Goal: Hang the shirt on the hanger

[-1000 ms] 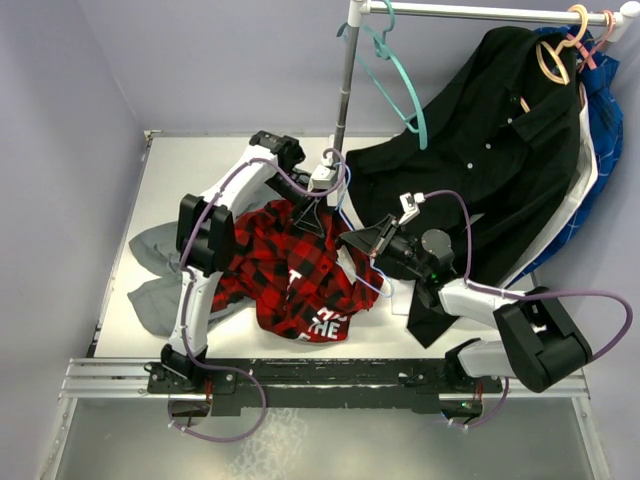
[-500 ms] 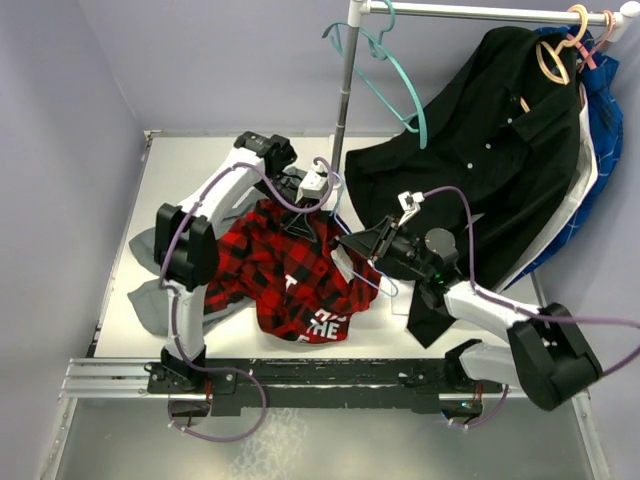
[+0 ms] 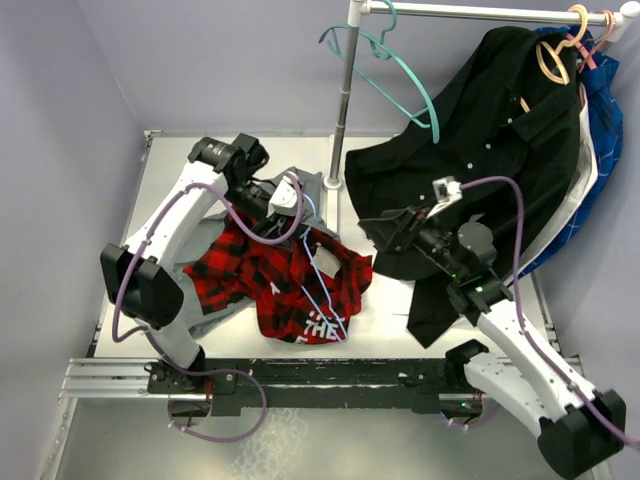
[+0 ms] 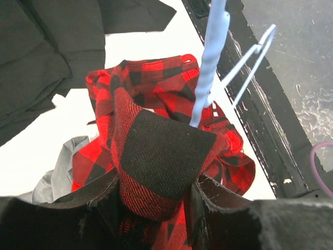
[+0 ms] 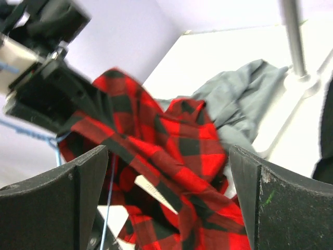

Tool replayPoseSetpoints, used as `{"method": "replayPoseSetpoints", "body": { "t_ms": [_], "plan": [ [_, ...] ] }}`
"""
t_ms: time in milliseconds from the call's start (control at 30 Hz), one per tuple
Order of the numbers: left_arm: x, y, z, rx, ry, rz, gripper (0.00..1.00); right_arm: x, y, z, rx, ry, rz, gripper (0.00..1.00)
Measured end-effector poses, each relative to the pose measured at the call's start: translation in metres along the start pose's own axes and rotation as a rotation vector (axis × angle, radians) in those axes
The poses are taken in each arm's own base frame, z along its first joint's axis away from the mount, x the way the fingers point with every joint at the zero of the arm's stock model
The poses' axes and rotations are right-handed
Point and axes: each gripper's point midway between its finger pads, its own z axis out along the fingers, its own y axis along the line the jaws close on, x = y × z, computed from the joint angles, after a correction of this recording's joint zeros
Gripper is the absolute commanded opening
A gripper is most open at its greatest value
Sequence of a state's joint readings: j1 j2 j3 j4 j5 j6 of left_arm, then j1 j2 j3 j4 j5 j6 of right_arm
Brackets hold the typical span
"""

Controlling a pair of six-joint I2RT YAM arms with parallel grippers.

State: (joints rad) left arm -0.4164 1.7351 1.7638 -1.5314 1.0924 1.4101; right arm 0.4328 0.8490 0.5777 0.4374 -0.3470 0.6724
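The red-and-black plaid shirt [image 3: 285, 285] lies bunched on the table, its white letters showing near the front. My left gripper [image 3: 272, 215] is at its back edge, shut on a raised fold of the plaid cloth [image 4: 156, 151]. The thin pale blue hanger [image 3: 318, 268] runs from that gripper down across the shirt; in the left wrist view the hanger [image 4: 208, 78] rises out of the gripped fold. My right gripper [image 3: 380, 228] hovers to the right of the shirt, over black cloth, wide open and empty [image 5: 166, 203], facing the shirt [image 5: 177, 156].
A grey shirt [image 3: 300, 185] lies under and behind the plaid one. A black shirt [image 3: 470, 150] hangs from the rack at the right and spreads onto the table. A teal hanger [image 3: 400, 70] hangs by the rack pole [image 3: 345, 110].
My right gripper has opened, let go, and drawn back to the right. The left arm has swung left, pulling the shirt's top edge and the hanger with it. The teal hanger has swung.
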Motion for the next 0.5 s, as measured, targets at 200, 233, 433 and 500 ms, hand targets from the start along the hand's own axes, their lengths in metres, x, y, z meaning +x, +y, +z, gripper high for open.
{"method": "replayPoseSetpoints", "body": {
  "t_ms": [200, 233, 433, 500],
  "plan": [
    [-0.008, -0.019, -0.015, -0.044, 0.019, 0.035, 0.00, -0.045, -0.035, -0.036, 0.181, -0.102, -0.037, 0.71],
    [-0.010, -0.020, -0.019, -0.058, 0.017, 0.043, 0.00, -0.041, -0.039, -0.038, 0.191, -0.085, -0.032, 0.65],
    [-0.017, -0.008, -0.050, -0.171, 0.007, 0.047, 0.00, 0.057, -0.052, -0.056, 0.161, 0.175, 0.084, 0.64],
    [-0.016, -0.005, -0.054, -0.189, 0.005, 0.039, 0.00, 0.079, -0.048, -0.068, 0.152, 0.227, 0.105, 0.65]
  ]
}}
